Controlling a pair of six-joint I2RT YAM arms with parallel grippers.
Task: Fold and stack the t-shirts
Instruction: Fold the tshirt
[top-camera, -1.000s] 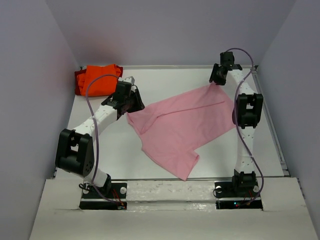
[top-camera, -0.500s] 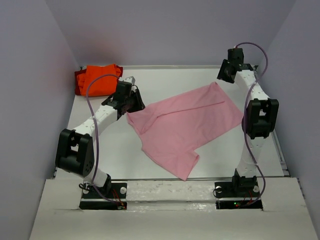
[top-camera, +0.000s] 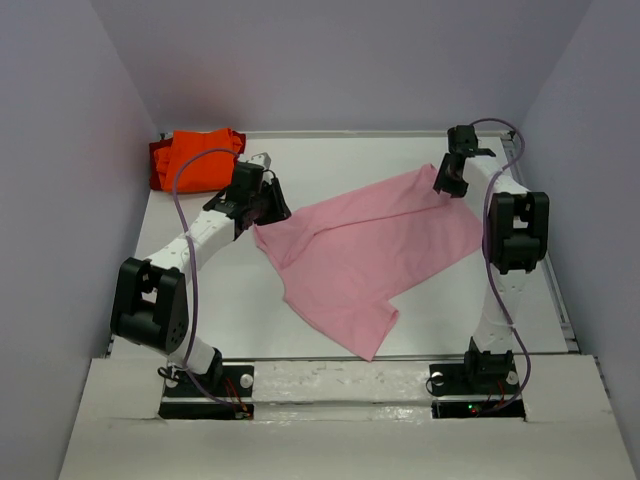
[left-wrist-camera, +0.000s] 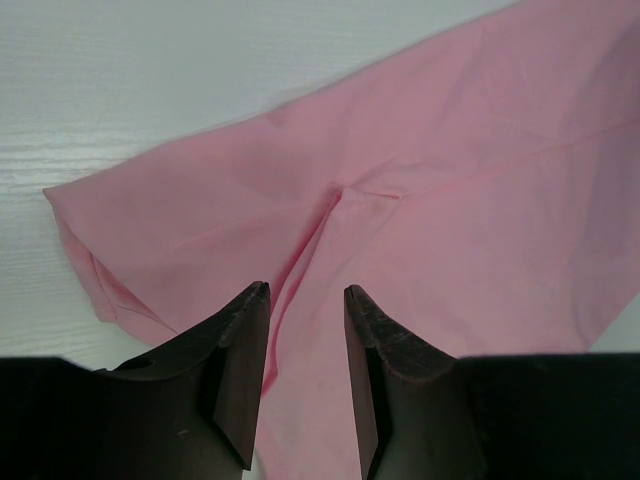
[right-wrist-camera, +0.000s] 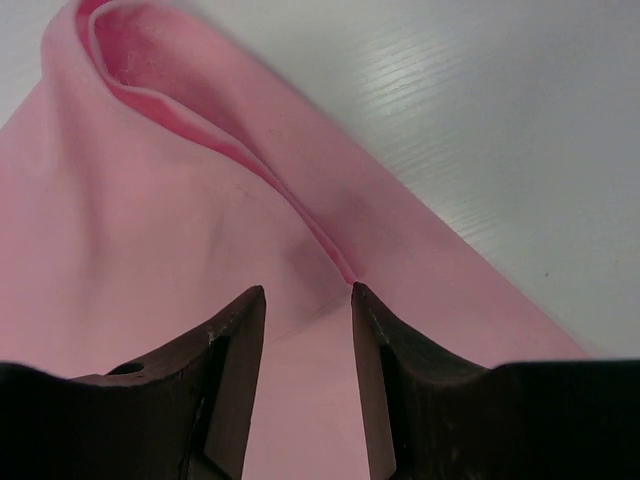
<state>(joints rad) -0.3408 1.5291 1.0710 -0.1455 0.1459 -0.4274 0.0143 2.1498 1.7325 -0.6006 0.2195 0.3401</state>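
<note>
Pink shirt (top-camera: 370, 250) lies flat, orange pile (top-camera: 195, 158) past its far-left corner — folding begun. My left gripper (left-wrist-camera: 305, 300) at its left corner, right gripper (right-wrist-camera: 308, 300) at its far corner, both gape; next: 2 clean pinches.

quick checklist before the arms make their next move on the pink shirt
1. Left gripper over the left corner of the pink t-shirt, jaws apart: ok.
2. Right gripper jaws apart, straddling the raised fold at the far edge: ok.
3. Cloth pinched by either gripper: not ok, nothing gripped yet.
4. Pink t-shirt flat: not ok, creased and lying askew.
5. Orange cloth pile in the far left corner, apart from the pink one: ok.
6. Number of layers in that fold: cannot tell.
</note>
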